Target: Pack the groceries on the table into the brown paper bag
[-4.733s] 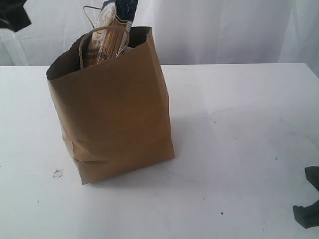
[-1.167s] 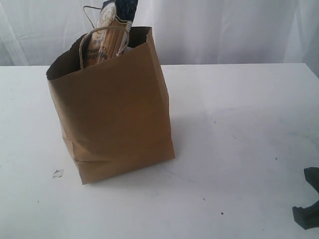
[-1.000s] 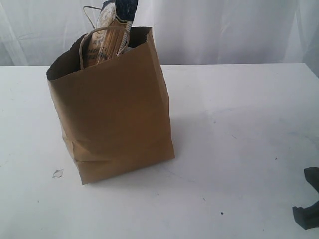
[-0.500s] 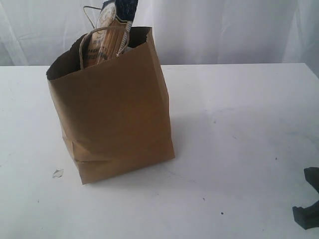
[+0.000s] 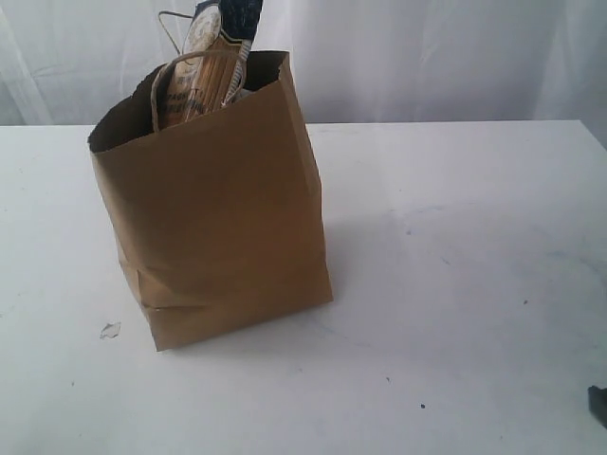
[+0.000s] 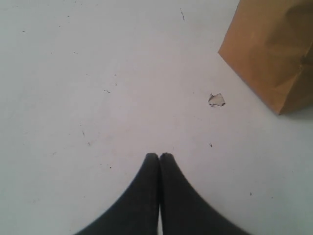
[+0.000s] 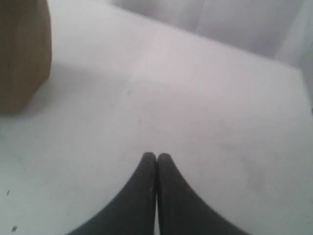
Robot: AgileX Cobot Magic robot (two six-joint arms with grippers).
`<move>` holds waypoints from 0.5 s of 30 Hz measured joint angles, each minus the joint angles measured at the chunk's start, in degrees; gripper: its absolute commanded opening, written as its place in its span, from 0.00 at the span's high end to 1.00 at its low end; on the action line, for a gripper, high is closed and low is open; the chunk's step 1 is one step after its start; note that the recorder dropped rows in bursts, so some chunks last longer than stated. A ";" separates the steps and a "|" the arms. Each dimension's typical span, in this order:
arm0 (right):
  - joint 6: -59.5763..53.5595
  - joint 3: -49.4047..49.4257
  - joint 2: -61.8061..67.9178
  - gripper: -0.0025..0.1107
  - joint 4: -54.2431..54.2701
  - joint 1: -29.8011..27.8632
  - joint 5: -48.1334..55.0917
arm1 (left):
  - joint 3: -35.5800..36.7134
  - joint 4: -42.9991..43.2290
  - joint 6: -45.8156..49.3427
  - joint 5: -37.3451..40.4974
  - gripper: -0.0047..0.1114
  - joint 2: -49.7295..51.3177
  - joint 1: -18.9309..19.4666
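White curtain (image 5: 427,57) hangs behind a broad white table (image 5: 455,284), faintly scuffed. The paper bag (image 5: 218,218) stands on it toward the left side of the exterior view, and no loose groceries show anywhere on the bare top, so the packing looks close to done.

The main risk, as a judgement, is the bag toppling. It is tall, creased near its base, and carries a long load high up, so a nudge from an arm passing near its rim, or a pull on a handle (image 5: 163,74), could tip it and spill what is inside. A further item dropped in could also catch on the protruding packet rather than slide past it.

The bag's long axis is vertical, its mouth open upward and one corner turned toward the camera. The spaghetti packet (image 5: 204,66) rises out of the mouth behind the front handle. Its long axis is close to upright but leans, the dark upper end tilting toward the right of the exterior view.

The left gripper (image 6: 159,156) hangs over bare table near the bag's lower corner, its fingers pressed together on nothing. The right gripper (image 7: 156,155) is likewise closed and empty, over open table well away from the bag.

A small pale scrap (image 6: 216,100) lies just beside the bag's base; what it is cannot be told.
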 measured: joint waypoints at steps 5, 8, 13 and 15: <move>0.00 0.00 -16.18 0.98 -0.51 -3.88 -7.47 | 0.00 0.00 0.00 0.00 0.96 0.00 0.00; 0.00 -0.04 -22.59 0.98 -0.75 -4.18 -17.43 | 0.00 0.00 0.00 0.00 0.96 0.00 0.00; 16.24 0.82 -24.12 0.98 -15.33 -4.70 -29.87 | 0.00 0.00 0.00 0.00 0.96 0.00 0.00; 33.99 3.03 -24.22 0.98 -28.16 -6.07 -31.25 | 0.00 0.00 0.00 0.00 0.96 0.00 0.00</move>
